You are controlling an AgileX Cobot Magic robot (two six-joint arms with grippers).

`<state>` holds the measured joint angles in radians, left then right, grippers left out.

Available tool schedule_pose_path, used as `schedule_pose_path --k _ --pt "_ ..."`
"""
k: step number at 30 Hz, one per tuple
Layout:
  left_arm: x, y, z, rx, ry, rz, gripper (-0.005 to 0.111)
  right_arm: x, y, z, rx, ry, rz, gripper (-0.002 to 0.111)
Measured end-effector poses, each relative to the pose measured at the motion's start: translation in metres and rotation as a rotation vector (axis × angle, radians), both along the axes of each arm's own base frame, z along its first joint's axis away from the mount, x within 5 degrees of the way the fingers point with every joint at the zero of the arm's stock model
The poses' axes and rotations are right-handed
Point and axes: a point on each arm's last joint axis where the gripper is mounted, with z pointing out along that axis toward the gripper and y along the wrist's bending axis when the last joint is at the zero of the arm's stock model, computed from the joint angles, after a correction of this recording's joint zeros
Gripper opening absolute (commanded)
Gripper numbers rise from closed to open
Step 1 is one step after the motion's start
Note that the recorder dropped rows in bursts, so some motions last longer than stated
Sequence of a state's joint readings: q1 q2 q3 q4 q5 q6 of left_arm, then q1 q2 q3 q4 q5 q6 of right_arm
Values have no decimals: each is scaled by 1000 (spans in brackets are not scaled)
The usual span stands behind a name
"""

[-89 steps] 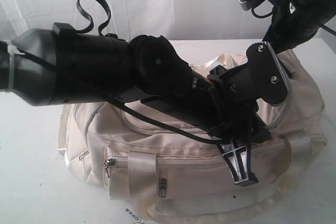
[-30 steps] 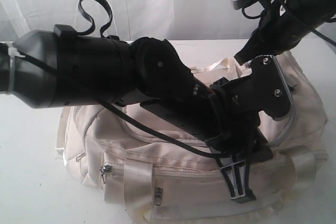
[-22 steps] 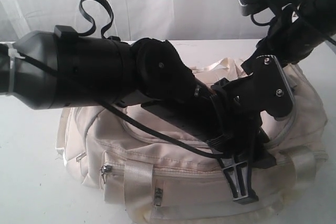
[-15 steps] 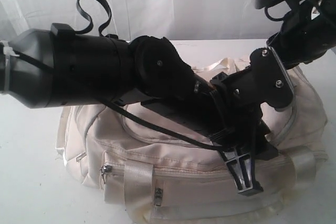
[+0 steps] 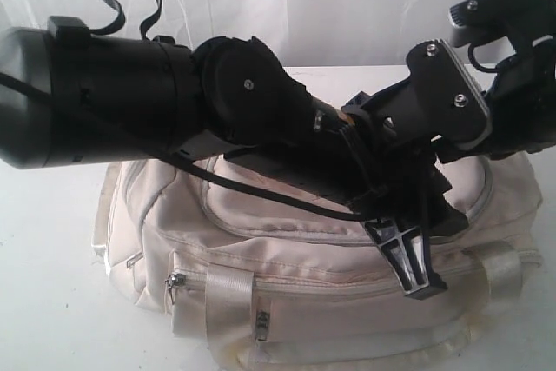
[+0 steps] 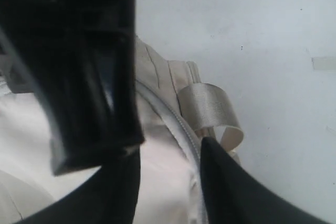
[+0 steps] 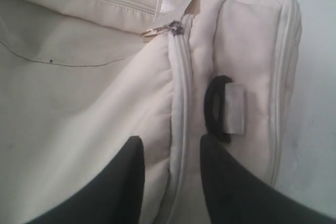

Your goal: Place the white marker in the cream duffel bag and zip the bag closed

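Arms hang above the large cream fabric duffel bag (image 5: 261,241), which lies on the white surface (image 5: 43,301). The thick black left arm (image 5: 130,102) reaches across the bag from the left, wrist bent downward, its tool (image 6: 169,148) spread over the grey zip. The right arm (image 5: 521,93) sits high at the bag's right end, its tool (image 7: 170,139) spread astride the closed zip line, beside a black plastic ring (image 7: 214,109).
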<state>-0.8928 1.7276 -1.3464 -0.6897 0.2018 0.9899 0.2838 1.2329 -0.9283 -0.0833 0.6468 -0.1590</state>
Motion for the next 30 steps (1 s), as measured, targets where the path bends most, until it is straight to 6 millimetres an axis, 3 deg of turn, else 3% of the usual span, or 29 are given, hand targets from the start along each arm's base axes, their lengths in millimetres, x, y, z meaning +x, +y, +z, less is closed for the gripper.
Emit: schedule_pose_path --k 15,30 --pt "0 4 9 -31 15 31 43 -36 -10 -8 86 -87 -50 35" --pt "28 38 23 -74 64 165 43 -62 -16 2 176 -273 -54 34"
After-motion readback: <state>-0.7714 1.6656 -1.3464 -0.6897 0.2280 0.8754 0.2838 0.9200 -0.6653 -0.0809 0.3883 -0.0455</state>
